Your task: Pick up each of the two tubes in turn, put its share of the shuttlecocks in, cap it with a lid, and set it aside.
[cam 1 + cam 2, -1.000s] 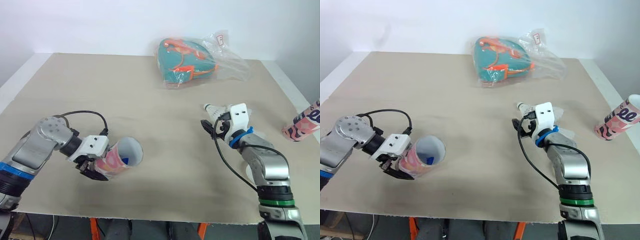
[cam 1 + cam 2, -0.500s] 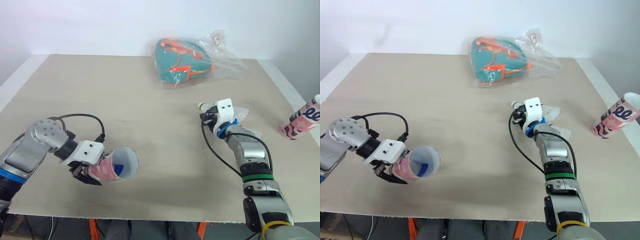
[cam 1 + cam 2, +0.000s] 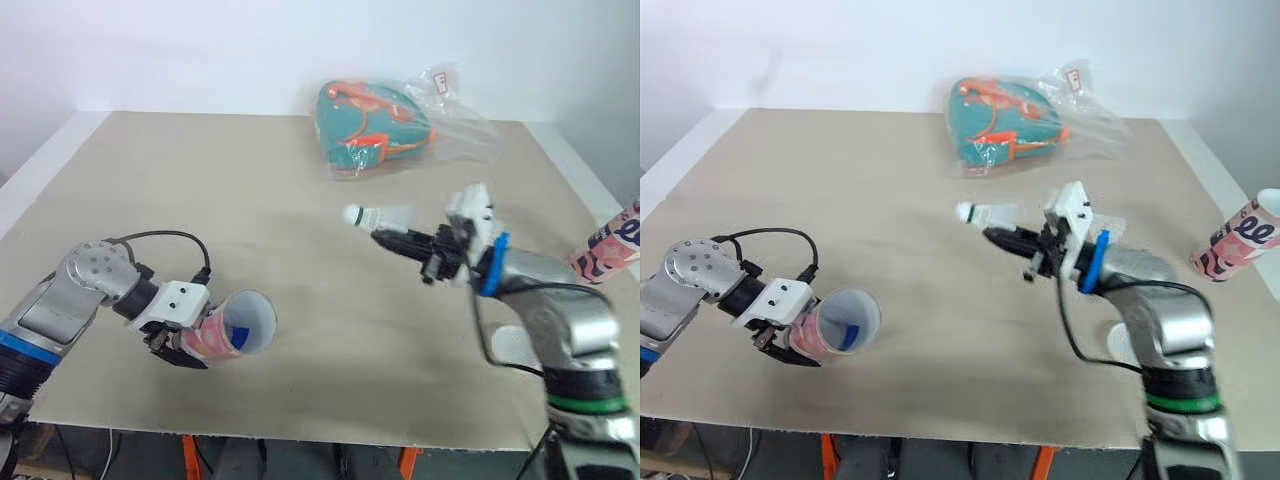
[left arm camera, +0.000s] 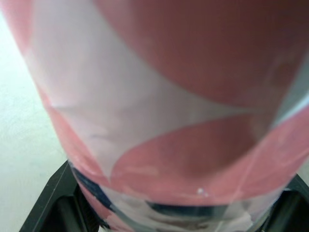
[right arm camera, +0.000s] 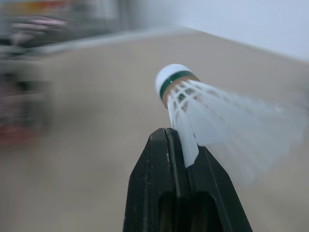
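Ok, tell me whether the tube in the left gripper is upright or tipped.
Tipped: the tube lies almost on its side in the left gripper, its open, uncapped mouth turned toward the robot's right.

text: none fully readable | white tag (image 3: 1072, 75) on plastic bag (image 3: 1095, 118), desk far edge: red mark, too small to read | pink tube (image 3: 1238, 238), desk right edge: dark looping letters on its side, can't make out
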You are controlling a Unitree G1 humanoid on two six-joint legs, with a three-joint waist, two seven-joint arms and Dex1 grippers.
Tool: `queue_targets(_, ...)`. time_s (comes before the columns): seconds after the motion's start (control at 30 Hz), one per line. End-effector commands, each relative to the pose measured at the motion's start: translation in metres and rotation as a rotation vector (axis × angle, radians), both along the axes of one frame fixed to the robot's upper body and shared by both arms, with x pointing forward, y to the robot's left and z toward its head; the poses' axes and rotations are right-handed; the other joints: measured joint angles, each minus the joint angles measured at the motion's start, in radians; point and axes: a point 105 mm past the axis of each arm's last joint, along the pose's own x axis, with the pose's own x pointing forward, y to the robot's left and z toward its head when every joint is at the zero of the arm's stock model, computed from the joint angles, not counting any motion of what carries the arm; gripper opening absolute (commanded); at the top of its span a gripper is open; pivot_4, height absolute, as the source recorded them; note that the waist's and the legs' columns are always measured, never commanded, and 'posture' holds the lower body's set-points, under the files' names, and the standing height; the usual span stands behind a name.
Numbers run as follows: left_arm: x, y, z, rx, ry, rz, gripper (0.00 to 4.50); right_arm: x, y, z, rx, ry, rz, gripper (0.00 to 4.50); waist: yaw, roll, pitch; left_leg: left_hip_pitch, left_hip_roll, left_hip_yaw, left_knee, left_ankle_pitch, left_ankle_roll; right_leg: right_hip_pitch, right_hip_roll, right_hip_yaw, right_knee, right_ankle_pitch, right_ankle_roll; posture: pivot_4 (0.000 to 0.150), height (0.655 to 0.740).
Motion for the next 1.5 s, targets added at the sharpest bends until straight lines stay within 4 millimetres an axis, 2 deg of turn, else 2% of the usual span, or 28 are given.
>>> queue_targets(0.03, -0.006, 0.008, -0.024, 0.063, 0.087, 0.017, 3.07, -0.030, 0.011, 0.010, -0.061, -0.043, 0.147, 0.06, -0.002, 0.002, -0.001, 0.003, 0.000, 0.000, 0.000, 0.000, 0.000, 0.002, 0.000, 0.000, 0.000, 0.000, 0.000, 0.150, 0.7400)
queue_targets(0.1, -0.005, 0.008, -0.024, 0.062, 0.096, 0.020, 3.07, -0.039, 0.017, 0.012, -0.079, -0.042, 0.210, 0.06, -0.002, 0.001, -0.001, 0.006, 0.001, 0.000, 0.000, 0.000, 0.000, 0.004, 0.001, 0.001, 0.000, 0.000, -0.005, 0.150, 0.7400)
queue_targets(0.23, -0.001, 0.008, -0.025, 0.076, 0.104, 0.021, 3.07, -0.052, 0.040, 0.003, -0.202, -0.089, 0.363, 0.06, -0.002, 0.002, -0.002, 0.009, 0.001, 0.003, 0.001, 0.001, 0.001, 0.004, 0.000, 0.004, 0.000, 0.002, -0.005, 0.150, 0.7400)
queue_targets(0.53, 0.002, 0.002, -0.020, 0.055, 0.135, 0.032, 3.07, -0.032, 0.067, -0.011, -0.344, -0.197, 0.412, 0.06, 0.002, 0.003, -0.004, 0.007, 0.001, 0.005, 0.001, 0.001, 0.001, 0.002, 0.001, 0.005, 0.000, 0.001, -0.004, 0.150, 0.7400)
queue_targets(0.93, -0.001, -0.010, -0.013, 0.002, 0.186, 0.048, 3.07, -0.035, 0.090, 0.003, -0.372, -0.266, 0.555, 0.06, 0.004, 0.002, -0.004, -0.001, 0.000, 0.003, 0.001, 0.001, 0.001, -0.003, 0.001, 0.004, 0.000, 0.002, 0.002, 0.150, 0.7400)
queue_targets(1.1, 0.000, -0.011, -0.013, 0.006, 0.187, 0.050, 3.07, -0.033, 0.095, 0.002, -0.410, -0.263, 0.592, 0.06, 0.004, 0.002, -0.003, -0.002, 0.000, 0.003, 0.001, 0.001, 0.001, -0.004, 0.001, 0.004, 0.000, 0.002, 0.001, 0.150, 0.7400)
queue_targets(1.23, 0.003, -0.015, -0.011, -0.001, 0.183, 0.050, 3.07, -0.025, 0.104, 0.003, -0.408, -0.231, 0.586, 1.49, 0.005, 0.002, -0.003, -0.002, 0.000, 0.002, 0.001, 0.001, 0.001, -0.004, 0.001, 0.004, 0.000, 0.002, 0.001, 0.150, 0.7400)
queue_targets(1.37, 0.006, -0.020, -0.009, -0.023, 0.174, 0.048, 3.07, -0.023, 0.107, 0.006, -0.407, -0.237, 0.586, 3.42, 0.016, 0.002, -0.003, -0.002, -0.001, 0.002, 0.002, 0.001, 0.001, -0.003, 0.000, 0.004, 0.000, 0.002, 0.002, 0.150, 0.7400)
queue_targets(1.4, 0.006, -0.021, -0.008, -0.030, 0.172, 0.047, 3.07, -0.023, 0.107, 0.007, -0.404, -0.239, 0.589, 4.13, 0.019, 0.002, -0.003, -0.002, -0.001, 0.002, 0.002, 0.001, 0.001, -0.003, 0.000, 0.004, 0.000, 0.002, 0.002, 0.150, 0.7400)
queue_targets(1.43, 0.007, -0.022, -0.007, -0.034, 0.170, 0.046, 3.07, -0.024, 0.107, 0.008, -0.401, -0.240, 0.592, 4.36, 0.022, 0.002, -0.003, -0.002, -0.001, 0.002, 0.002, 0.001, 0.001, -0.003, 0.000, 0.004, 0.000, 0.002, 0.002, 0.150, 0.7400)
queue_targets(1.5, 0.008, -0.024, -0.006, -0.042, 0.163, 0.043, 3.07, -0.027, 0.100, 0.014, -0.378, -0.226, 0.607, 4.43, 0.028, 0.002, -0.003, -0.002, -0.001, 0.002, 0.002, 0.001, 0.001, -0.003, -0.001, 0.004, 0.000, 0.002, 0.002, 0.150, 0.7400)
